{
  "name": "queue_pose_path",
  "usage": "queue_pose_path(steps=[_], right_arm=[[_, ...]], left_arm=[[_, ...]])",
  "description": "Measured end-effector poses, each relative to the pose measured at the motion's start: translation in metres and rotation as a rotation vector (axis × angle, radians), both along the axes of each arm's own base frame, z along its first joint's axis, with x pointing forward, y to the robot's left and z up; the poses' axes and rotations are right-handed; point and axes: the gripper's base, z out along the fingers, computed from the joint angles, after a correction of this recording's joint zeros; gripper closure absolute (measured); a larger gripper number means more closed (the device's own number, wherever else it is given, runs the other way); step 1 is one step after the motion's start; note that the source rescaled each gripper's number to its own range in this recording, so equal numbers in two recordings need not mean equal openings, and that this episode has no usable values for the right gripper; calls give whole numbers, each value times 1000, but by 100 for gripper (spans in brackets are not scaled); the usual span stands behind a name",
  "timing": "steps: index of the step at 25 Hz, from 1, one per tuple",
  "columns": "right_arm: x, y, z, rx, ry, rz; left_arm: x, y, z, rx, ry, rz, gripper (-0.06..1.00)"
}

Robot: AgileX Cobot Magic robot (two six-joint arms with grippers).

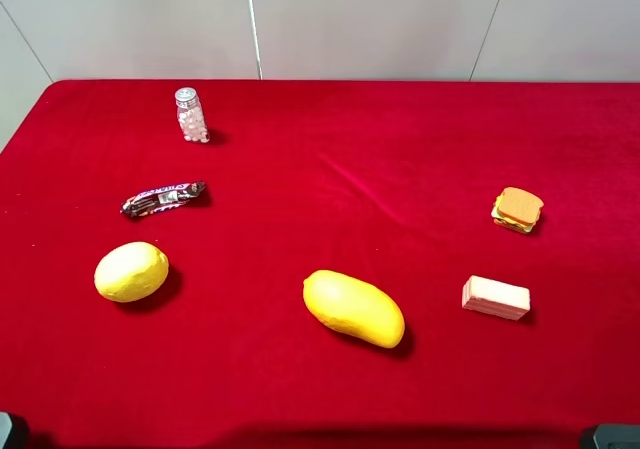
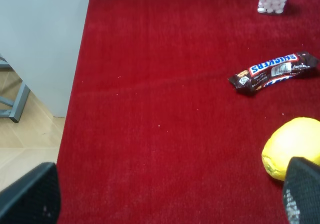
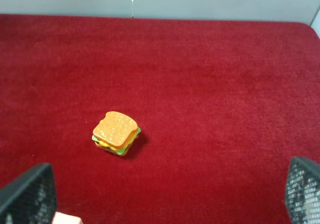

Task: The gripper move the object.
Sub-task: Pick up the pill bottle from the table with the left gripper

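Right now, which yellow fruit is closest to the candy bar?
The round lemon on the left, near the candy bar; the longer mango lies farther, toward the middle.

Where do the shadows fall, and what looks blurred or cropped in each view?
Exterior high view: even light, soft shadows right of the pellet bottle and mango. Left wrist view: Snickers bar sharp, pellet bottle cropped at the frame edge, left gripper soft-focused. Right wrist view: toy sandwich sharp, right gripper soft-focused.

A toy sandwich (image 3: 116, 133) sits on the red cloth (image 3: 215, 84) ahead of the wide-apart fingers (image 3: 27, 194).
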Motion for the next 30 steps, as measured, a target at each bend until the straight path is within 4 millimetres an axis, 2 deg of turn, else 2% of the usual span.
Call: queue_pose_path(steps=[30], right_arm=[[0,0,0,0,-1,0]], left_arm=[[0,0,0,0,0,0,16]])
